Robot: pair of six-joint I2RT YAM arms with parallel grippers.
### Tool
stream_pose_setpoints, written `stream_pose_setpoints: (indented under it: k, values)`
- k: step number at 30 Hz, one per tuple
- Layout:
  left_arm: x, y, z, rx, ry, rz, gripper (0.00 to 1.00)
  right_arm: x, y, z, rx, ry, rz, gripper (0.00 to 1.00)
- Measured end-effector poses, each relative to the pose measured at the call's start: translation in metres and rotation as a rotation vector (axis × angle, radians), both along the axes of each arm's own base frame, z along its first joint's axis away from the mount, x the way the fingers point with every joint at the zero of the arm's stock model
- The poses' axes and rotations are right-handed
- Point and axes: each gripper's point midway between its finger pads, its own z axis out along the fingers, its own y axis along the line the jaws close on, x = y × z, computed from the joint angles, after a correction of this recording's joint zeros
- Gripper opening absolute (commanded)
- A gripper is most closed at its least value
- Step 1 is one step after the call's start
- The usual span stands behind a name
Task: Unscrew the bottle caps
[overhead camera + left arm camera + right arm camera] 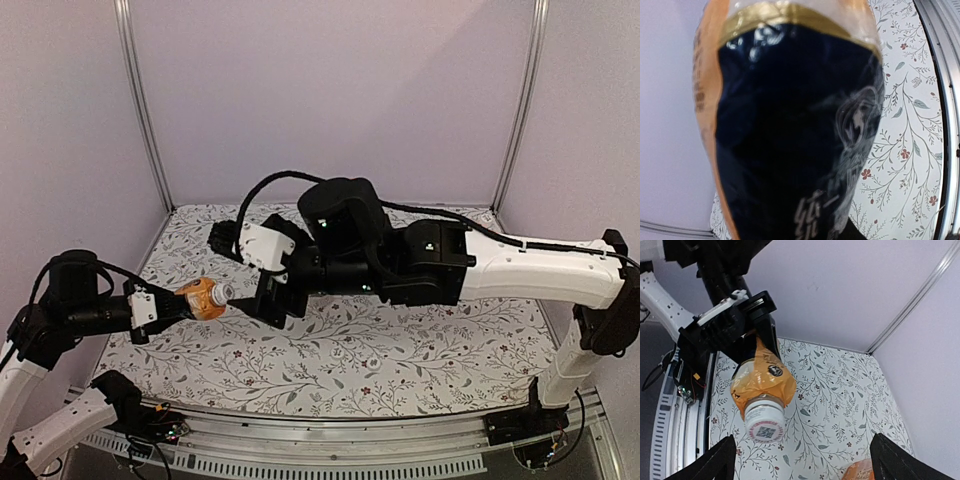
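Currently, the left gripper (178, 303) is clamped on the slim orange-and-black-labelled plastic bottle (200, 298), holding it horizontally above the floral-patterned table (400, 360). The label carries white Chinese characters, only partly legible. The small white screw cap (764, 426), printed with a QR-type code, is seated on the neck. The right gripper (250, 302) stands wide open just short of the cap and is now closing again.

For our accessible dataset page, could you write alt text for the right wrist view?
The left gripper holds an orange-labelled bottle, its white cap pointing at the camera. The right gripper is open, its dark fingers at the lower corners, not touching the cap. Below is a floral table cover; another orange bottle peeks in at the bottom edge.
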Motion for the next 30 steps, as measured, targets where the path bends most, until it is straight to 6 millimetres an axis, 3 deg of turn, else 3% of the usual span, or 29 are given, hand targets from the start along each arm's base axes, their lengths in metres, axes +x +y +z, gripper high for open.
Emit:
stream_pose_setpoints:
  k: [4,6,12,17,23,24,26,30]
  values:
    - [0.003,0.0,0.004,-0.011,-0.012,0.014,0.33,0.023,-0.002,0.014,0.129,0.356,-0.074,0.77]
    - [0.005,0.001,0.004,-0.011,-0.017,0.021,0.33,0.023,0.003,0.015,0.163,0.495,-0.083,0.74]
    - [0.007,0.002,0.003,-0.005,-0.021,0.032,0.33,0.005,0.016,-0.019,0.108,0.746,-0.08,0.59]
    - [0.008,0.002,0.001,-0.003,-0.019,0.034,0.33,-0.003,0.022,-0.031,0.077,0.827,-0.081,0.41]
    - [0.008,0.002,0.002,-0.006,-0.026,0.034,0.33,-0.002,0.024,-0.023,0.099,0.849,-0.086,0.44]
    - [0.008,0.002,0.002,-0.006,-0.026,0.034,0.33,-0.002,0.025,-0.021,0.102,0.848,-0.084,0.4]
    - [0.008,0.002,0.002,-0.006,-0.026,0.033,0.33,-0.001,0.027,-0.017,0.112,0.847,-0.08,0.21]
    - [0.009,0.002,0.002,-0.002,-0.027,0.036,0.33,-0.001,0.028,-0.015,0.113,0.85,-0.081,0.04]
